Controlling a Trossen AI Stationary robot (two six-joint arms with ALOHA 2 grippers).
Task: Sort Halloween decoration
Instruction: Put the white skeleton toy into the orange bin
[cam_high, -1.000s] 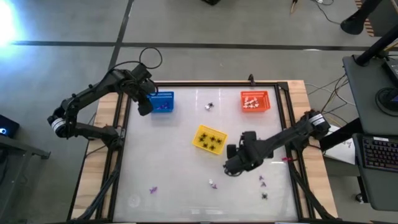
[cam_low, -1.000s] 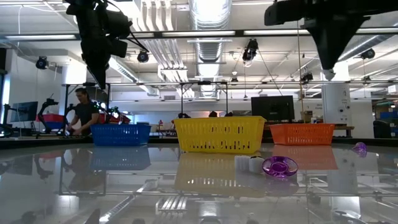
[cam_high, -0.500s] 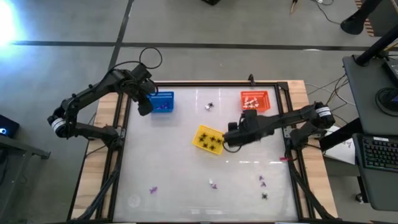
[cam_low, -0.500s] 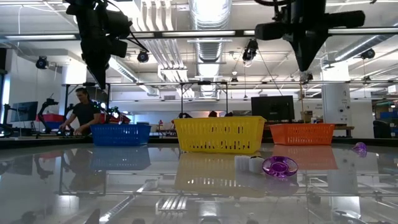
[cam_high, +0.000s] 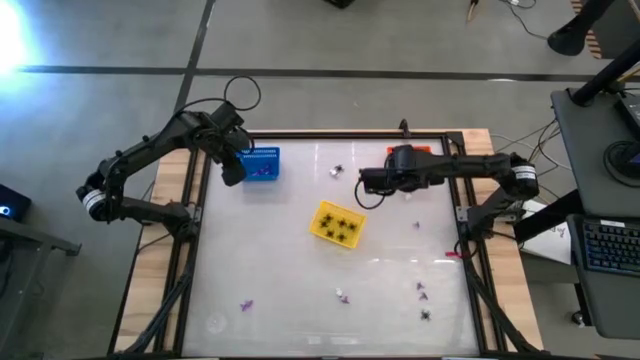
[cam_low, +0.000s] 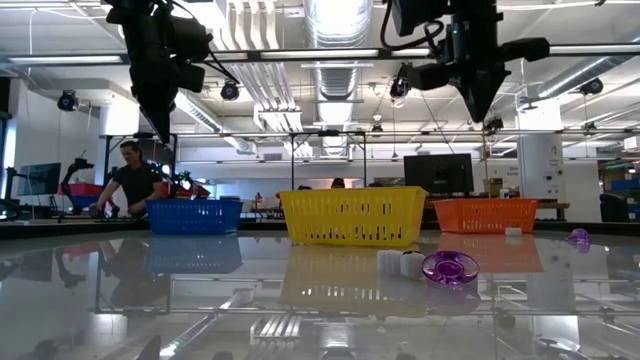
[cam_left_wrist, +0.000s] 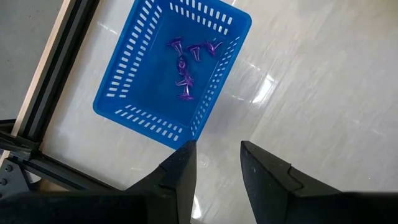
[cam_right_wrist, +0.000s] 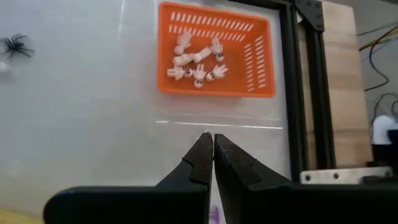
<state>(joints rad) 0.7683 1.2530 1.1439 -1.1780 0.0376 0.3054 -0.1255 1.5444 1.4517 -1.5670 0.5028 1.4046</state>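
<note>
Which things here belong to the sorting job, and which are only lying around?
Job:
- purple pieces in the blue basket
- white pieces in the orange basket
- black spiders in the yellow basket
- loose pieces on the table, for example one purple

Not the job:
- cables on the floor
- keyboard on the side desk

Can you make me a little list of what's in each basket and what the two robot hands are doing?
blue plastic basket: purple toy pieces
orange plastic basket: white toy pieces
yellow plastic basket: black toy spiders
left gripper: above the table beside the blue basket, fingers apart, holding nothing
right gripper: above the table near the orange basket, fingers shut
loose pieces: a few on the glass table
</note>
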